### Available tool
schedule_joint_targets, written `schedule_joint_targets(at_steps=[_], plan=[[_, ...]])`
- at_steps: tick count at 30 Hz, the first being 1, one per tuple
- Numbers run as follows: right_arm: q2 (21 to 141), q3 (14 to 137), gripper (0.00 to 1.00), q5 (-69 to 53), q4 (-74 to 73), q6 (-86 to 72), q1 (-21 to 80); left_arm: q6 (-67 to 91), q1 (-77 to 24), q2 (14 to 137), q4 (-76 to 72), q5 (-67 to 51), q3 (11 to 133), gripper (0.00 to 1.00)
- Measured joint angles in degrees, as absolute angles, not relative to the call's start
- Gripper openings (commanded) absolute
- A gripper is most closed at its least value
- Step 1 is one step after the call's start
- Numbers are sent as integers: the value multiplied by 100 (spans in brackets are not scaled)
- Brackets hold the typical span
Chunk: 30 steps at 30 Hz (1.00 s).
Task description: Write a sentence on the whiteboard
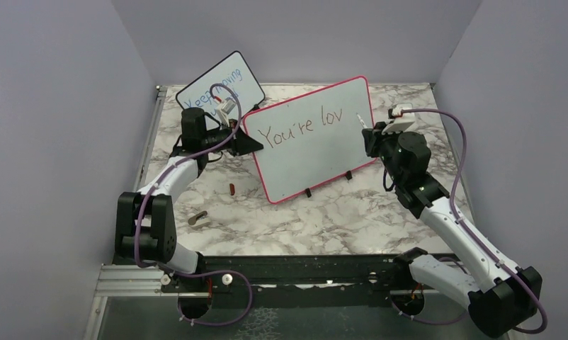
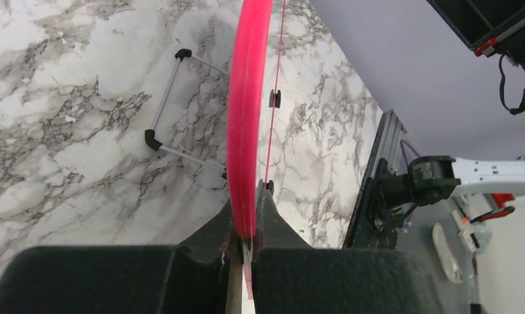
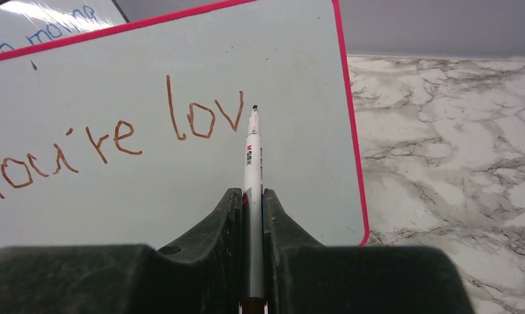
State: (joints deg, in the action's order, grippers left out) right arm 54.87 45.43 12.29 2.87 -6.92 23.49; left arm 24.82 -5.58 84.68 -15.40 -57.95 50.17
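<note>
The whiteboard (image 1: 316, 142) with a red-pink frame stands tilted on the marble table. Brownish-red letters (image 1: 300, 127) on it read "You're lov"; they also show in the right wrist view (image 3: 191, 120). My left gripper (image 1: 243, 138) is shut on the board's left edge, and the pink frame (image 2: 248, 118) runs between its fingers. My right gripper (image 1: 370, 134) is shut on a white marker (image 3: 253, 157), whose tip sits just right of the "v", a little way off the board's surface.
A smaller black-framed board (image 1: 221, 86) with blue writing leans behind the left arm. A small red cap (image 1: 232, 188) and a brownish object (image 1: 197, 217) lie on the table at front left. The board's wire stand (image 2: 175, 104) shows behind it.
</note>
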Motion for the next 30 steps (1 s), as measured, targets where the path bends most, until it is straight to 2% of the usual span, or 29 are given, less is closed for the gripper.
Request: schedule_joint_targets(at_steps=[6, 11, 30], plan=[[5719, 4543, 1, 943, 274, -628, 2349, 1319, -493, 8488, -73, -5988, 5666, 0], [5859, 4543, 1, 781, 169, -596, 2349, 753, -429, 8486, 563, -6055, 5752, 0], [6337, 4639, 1, 729, 207, -395, 2349, 395, -384, 8475, 969, -6114, 5725, 0]])
